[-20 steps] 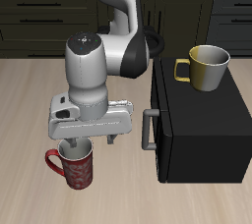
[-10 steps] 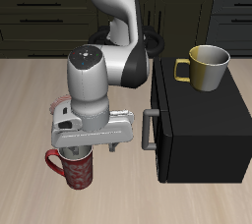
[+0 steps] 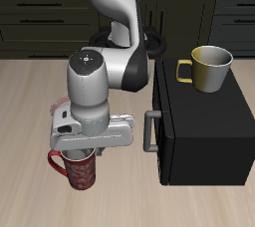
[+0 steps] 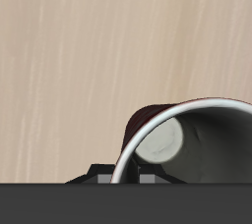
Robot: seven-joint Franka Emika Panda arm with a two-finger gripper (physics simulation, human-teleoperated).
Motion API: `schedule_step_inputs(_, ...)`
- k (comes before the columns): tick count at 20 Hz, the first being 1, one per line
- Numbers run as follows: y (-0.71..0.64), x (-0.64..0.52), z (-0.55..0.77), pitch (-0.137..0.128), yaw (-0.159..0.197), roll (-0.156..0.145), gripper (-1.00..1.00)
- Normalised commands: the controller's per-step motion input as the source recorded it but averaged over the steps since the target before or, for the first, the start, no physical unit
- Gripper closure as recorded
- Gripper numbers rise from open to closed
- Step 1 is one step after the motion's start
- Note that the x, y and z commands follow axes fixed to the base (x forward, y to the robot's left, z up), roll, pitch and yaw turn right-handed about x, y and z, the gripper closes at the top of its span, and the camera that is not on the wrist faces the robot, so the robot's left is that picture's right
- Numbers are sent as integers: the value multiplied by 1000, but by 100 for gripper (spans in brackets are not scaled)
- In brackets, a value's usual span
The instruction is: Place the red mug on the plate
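Observation:
The red mug (image 3: 80, 174), dark red and speckled with its loop handle to one side, stands upright on the table near the front edge. My gripper (image 3: 85, 155) is right above it, lowered onto its rim, and looks closed on it. In the wrist view the mug (image 4: 167, 140) shows its grey-white inside, and my gripper (image 4: 123, 174) has one fingertip on each side of the rim wall. Only a sliver of the plate's reddish-brown rim (image 3: 62, 103) peeks out behind my arm, farther back on the table; the rest is hidden.
A black cabinet (image 3: 204, 121) with a grey handle (image 3: 150, 131) stands close beside my gripper. A yellow and white mug (image 3: 211, 67) stands on top of it. Dark kitchen cabinets run along the back.
My gripper has come down from above the red mug until its fingers reach the rim. The mug has shifted slightly to the right.

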Motion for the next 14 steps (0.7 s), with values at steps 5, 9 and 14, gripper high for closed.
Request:
schedule_step_inputs(5,-15,-83,74,-11,2,2,100)
schedule_step_inputs(9,-37,-98,165,-18,-15,2,100)
schedule_step_inputs(14,-64,-232,258,-39,-48,-3,100)
